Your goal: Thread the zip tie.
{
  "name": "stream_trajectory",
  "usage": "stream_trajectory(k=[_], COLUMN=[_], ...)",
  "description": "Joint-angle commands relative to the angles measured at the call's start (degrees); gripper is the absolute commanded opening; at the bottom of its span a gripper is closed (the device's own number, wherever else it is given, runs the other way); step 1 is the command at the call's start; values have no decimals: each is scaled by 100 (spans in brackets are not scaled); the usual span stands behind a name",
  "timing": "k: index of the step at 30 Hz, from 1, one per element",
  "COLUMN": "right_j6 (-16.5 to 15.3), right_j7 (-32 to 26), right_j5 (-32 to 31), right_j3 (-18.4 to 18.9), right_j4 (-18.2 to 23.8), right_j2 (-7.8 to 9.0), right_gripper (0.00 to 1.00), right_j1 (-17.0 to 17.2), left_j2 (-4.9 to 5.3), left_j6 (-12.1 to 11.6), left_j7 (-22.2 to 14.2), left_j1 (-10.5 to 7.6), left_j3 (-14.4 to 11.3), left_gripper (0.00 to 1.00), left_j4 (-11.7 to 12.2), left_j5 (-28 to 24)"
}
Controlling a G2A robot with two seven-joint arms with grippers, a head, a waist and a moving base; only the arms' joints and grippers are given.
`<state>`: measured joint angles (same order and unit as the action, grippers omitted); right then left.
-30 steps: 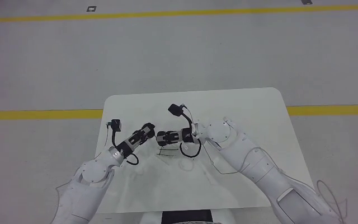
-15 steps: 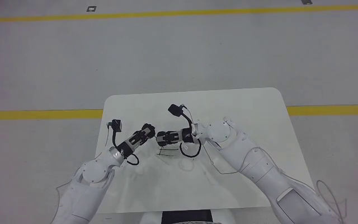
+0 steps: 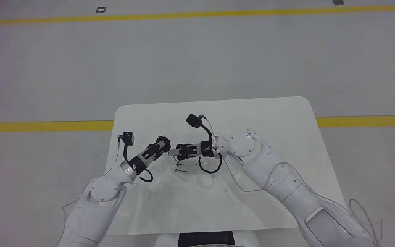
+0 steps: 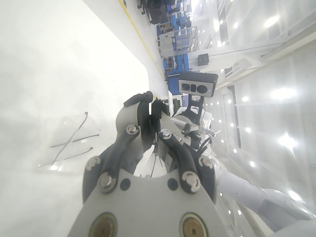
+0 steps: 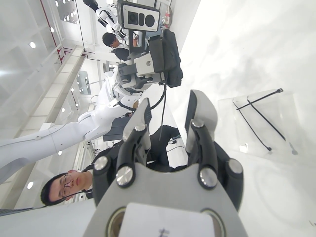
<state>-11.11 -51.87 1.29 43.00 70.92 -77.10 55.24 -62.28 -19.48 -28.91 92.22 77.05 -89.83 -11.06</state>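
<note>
Tangling is to be feared: three zip ties (image 4: 71,139) are laid crossed on the clear tray (image 5: 288,99), near both grippers, so two could be lifted together. The left gripper (image 4: 148,104) is clenched, with a thin black zip tie in it; the right gripper (image 5: 170,102) is held spread.

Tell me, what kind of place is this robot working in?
Probably a robot lab or workshop hall: yellow lines mark the floor, another white robot stands in the background, and blue shelves fill the far side.
</note>
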Motion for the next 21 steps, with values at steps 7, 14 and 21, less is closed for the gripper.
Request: stream_trajectory(k=[7,14,21], right_j6=[-13,-19,-12], right_j7=[-14,-92,-187], right_j5=[-31,-60,-83], right_j3=[49,141,146], right_j4=[38,212,293], right_j2=[17,69,90], right_gripper=[37,24,21], right_j1=[42,175,229], left_j2=[9,18,18], left_j6=[0,0,0], left_j7=[51,175,243], left_j1=[-17,-39,-49], left_j3=[59,157,157], left_gripper=[0,0,0], left_j4=[66,165,170], left_j5=[-17,-40,-49])
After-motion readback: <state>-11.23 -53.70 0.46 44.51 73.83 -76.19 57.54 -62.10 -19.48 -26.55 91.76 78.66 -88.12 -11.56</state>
